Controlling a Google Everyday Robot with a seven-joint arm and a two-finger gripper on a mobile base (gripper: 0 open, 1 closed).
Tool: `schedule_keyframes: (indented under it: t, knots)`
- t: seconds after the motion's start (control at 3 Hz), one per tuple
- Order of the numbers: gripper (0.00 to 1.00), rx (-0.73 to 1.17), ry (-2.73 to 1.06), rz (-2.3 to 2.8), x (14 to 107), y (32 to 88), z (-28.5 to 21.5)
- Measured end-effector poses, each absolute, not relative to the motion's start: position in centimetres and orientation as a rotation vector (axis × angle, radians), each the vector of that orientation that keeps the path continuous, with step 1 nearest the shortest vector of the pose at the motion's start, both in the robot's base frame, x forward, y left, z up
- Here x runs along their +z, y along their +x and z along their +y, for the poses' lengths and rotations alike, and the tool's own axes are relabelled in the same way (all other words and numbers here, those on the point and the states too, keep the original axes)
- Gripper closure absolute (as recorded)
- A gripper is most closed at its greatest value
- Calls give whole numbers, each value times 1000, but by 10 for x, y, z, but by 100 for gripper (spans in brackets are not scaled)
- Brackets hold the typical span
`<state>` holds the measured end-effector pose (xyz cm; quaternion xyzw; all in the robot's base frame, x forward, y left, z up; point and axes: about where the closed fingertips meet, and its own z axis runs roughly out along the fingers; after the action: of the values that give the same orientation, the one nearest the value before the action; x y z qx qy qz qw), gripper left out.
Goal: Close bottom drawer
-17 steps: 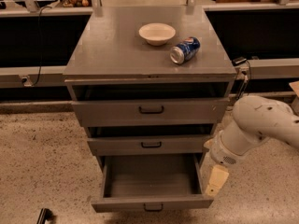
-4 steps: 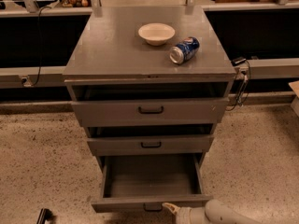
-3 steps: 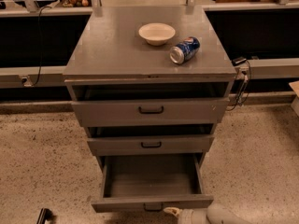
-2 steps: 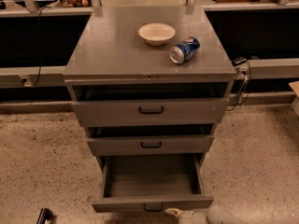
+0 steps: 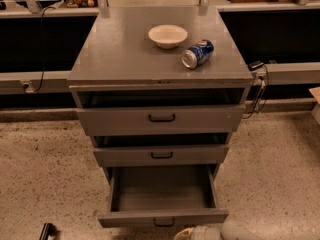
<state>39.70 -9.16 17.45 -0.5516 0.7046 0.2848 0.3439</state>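
The grey cabinet (image 5: 125, 59) stood with all three drawers showing. The bottom drawer (image 5: 162, 217) was pulled far out past the tabletop's front edge, open mouth upward, its front panel running parallel to that edge and facing the camera. A bowl (image 5: 167, 35) sat toward the back edge. A can (image 5: 197, 54) lay on its side near the right edge. The gripper (image 5: 184, 233) was just before the panel, right of the handle (image 5: 164, 223). How far it was open could not be told.

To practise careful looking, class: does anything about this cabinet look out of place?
Two things: the blue can lies on its side on the cabinet top, and the bottom drawer stands pulled far out. The gripper sits close in front of its panel.
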Motion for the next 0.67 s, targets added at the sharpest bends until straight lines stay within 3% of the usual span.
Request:
schedule_keyframes:
  t: [0.33, 0.67]
  knots:
    - [97, 784, -1438, 1819, 167, 400, -90]
    - [100, 786, -1386, 1808, 149, 417, -95]
